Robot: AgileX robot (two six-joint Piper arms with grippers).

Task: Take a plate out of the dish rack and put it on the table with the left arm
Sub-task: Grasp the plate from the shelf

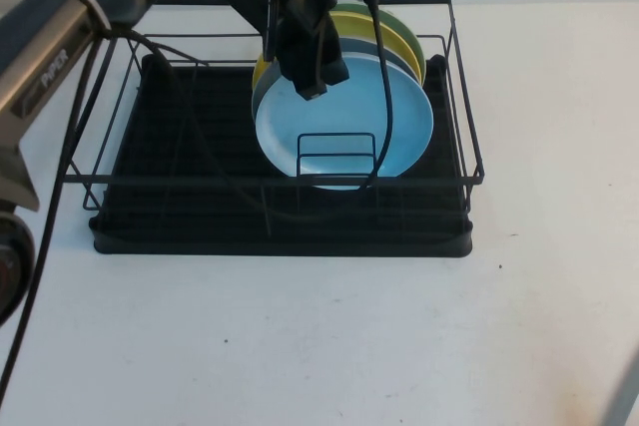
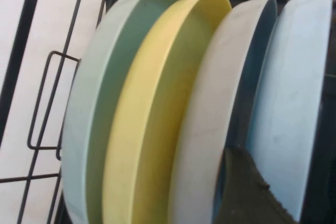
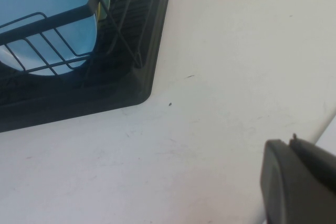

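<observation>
The sky-blue plate (image 1: 349, 127) stands upright at the front of a row of plates in the black dish rack (image 1: 150, 216), held by the small wire holder. My left gripper (image 1: 312, 82) reaches down from above onto the plate's upper left rim and is shut on it. In the left wrist view one dark finger (image 2: 247, 198) sits in the gap behind the sky-blue plate (image 2: 294, 87), against its back. My right gripper (image 3: 302, 182) is shut and empty, low over the white table (image 1: 399, 346) to the right of the rack (image 3: 142, 72).
Behind the sky-blue plate stand a grey-blue plate (image 2: 210, 103), a yellow plate (image 2: 157, 119) and a green plate (image 2: 94, 108), close together. The rack's wire walls surround the plates. Bare table lies in front of and to the right of the rack.
</observation>
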